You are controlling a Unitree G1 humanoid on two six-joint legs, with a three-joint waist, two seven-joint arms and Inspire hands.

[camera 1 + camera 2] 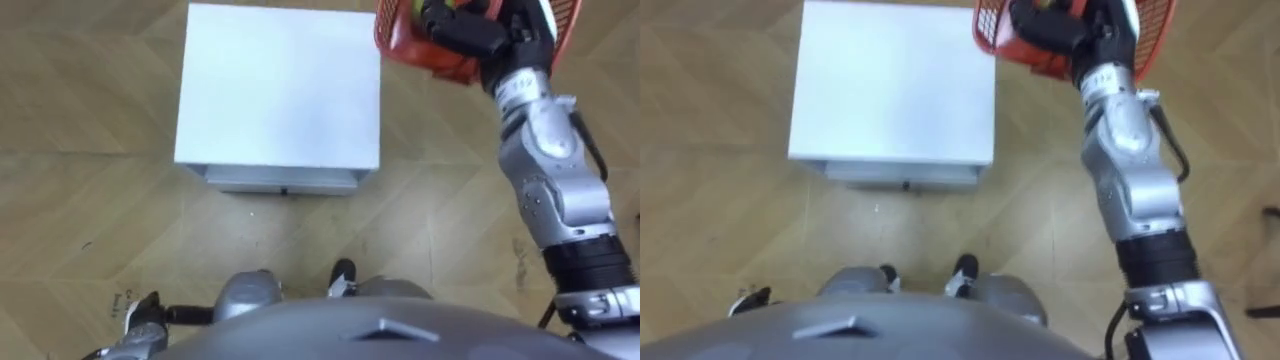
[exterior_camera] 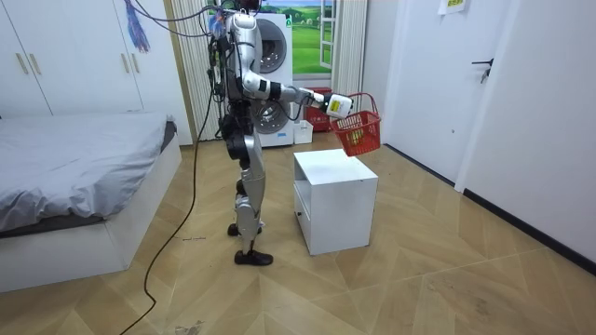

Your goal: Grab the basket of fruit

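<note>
The red mesh fruit basket (image 1: 400,42) hangs in the air past the far right corner of the white cabinet (image 1: 280,90), clear of its top. My right hand (image 1: 468,30) is curled round the basket's handle at the end of my outstretched right arm. Something yellow-green lies inside, mostly hidden by the hand. In the room view I stand upright close to the cabinet (image 2: 335,177), holding the basket (image 2: 358,132) out over it. My left hand (image 1: 140,315) hangs low by my side at the lower left.
Wooden floor surrounds the cabinet, which has a drawer front facing me. In the room view a bed (image 2: 74,177) stands to the room view's left, a washing machine (image 2: 275,56) behind me, and a door (image 2: 470,84) on the room view's right.
</note>
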